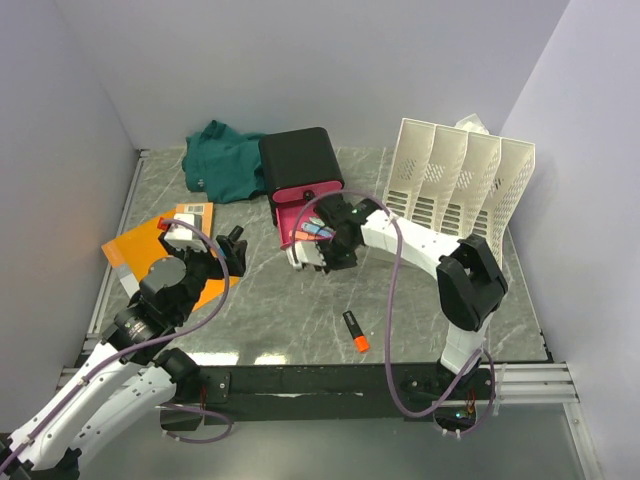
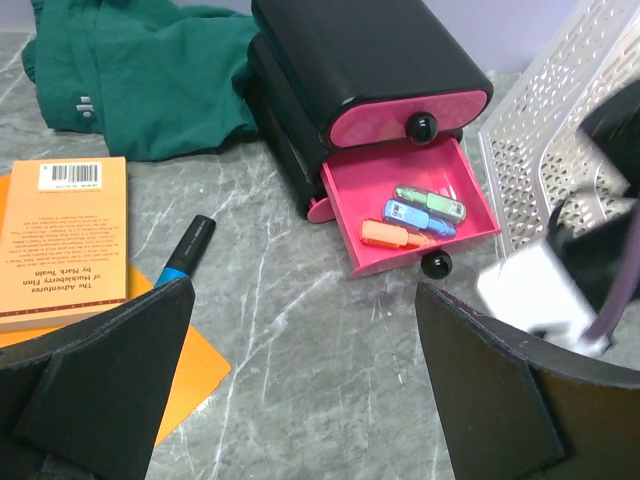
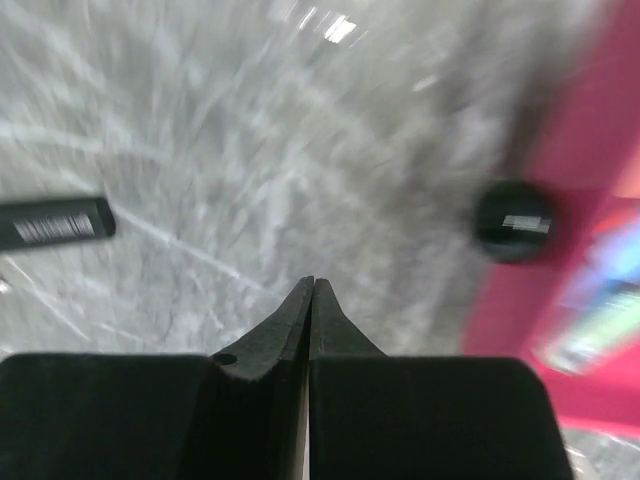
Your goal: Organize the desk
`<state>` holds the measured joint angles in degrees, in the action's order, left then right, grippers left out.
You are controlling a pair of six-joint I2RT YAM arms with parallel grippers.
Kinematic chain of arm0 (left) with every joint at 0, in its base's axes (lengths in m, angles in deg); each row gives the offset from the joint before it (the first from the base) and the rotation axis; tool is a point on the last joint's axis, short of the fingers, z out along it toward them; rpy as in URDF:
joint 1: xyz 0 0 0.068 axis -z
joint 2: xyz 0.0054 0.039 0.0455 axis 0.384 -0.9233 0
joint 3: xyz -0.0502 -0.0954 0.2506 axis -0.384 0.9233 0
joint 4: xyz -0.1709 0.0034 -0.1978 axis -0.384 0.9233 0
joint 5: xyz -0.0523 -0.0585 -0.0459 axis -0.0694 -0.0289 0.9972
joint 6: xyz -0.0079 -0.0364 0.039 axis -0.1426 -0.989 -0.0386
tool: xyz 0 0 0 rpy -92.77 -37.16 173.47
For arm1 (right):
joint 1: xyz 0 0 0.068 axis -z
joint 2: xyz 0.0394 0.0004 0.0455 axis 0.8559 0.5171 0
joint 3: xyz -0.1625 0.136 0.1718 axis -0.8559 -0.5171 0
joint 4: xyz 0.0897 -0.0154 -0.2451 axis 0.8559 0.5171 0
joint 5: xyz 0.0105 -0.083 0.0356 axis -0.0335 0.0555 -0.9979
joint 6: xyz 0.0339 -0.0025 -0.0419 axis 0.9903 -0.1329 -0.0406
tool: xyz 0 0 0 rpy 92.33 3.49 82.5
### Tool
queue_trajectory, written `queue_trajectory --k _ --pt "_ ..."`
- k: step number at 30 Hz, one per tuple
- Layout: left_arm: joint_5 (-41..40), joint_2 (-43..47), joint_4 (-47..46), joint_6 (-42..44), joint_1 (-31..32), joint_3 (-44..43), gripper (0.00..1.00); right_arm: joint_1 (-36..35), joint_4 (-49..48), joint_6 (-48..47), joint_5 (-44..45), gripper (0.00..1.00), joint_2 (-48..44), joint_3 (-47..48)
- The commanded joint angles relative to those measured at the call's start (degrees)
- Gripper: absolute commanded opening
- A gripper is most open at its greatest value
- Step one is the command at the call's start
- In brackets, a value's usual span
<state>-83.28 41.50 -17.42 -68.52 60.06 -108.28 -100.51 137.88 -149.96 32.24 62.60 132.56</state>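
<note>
Grey-green marble desk point(image 1: 290, 310) fills the enclosure floor. Left gripper point(image 2: 300, 300) hangs fully open and empty; its finger point(image 2: 110, 385) hides the lower end of a black pen point(image 2: 190, 248) beside the orange book point(image 2: 65, 235). Pink drawer point(image 2: 352, 205) stands pulled out. Right gripper point(image 3: 312, 290), jaws closed on nothing, sits near the drawer knob point(image 3: 512, 222); that view is blurred.

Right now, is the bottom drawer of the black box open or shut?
Open. The bottom drawer is pulled out from the box, three markers showing inside it; the top drawer above sits flush, shut.
</note>
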Motion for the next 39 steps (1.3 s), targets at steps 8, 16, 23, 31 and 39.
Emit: queue_trajectory --k 8,16,23,31,39 --pt "-1.17 -0.24 -0.87 -0.88 -0.21 -0.12 0.99 -0.71 -31.06 -2.65 15.12 0.06 0.69 -13.68" --pt "-1.08 -0.68 -0.87 -0.88 -0.21 -0.21 1.00 -2.03 -54.27 1.38 21.90 0.21 1.56 -19.24" --pt "-0.99 -1.03 -0.87 -0.88 -0.21 -0.12 0.99 -1.42 -55.80 6.84 24.10 0.39 3.85 -10.38" --pt "-0.21 -0.68 -1.13 -1.32 -0.21 0.23 0.99 -1.24 -53.95 14.57 26.57 0.50 10.10 -1.75" --pt "3.13 -1.82 -2.27 -2.90 -0.21 0.75 0.99 -0.54 -44.74 23.96 11.05 0.50 -4.37 -7.46"
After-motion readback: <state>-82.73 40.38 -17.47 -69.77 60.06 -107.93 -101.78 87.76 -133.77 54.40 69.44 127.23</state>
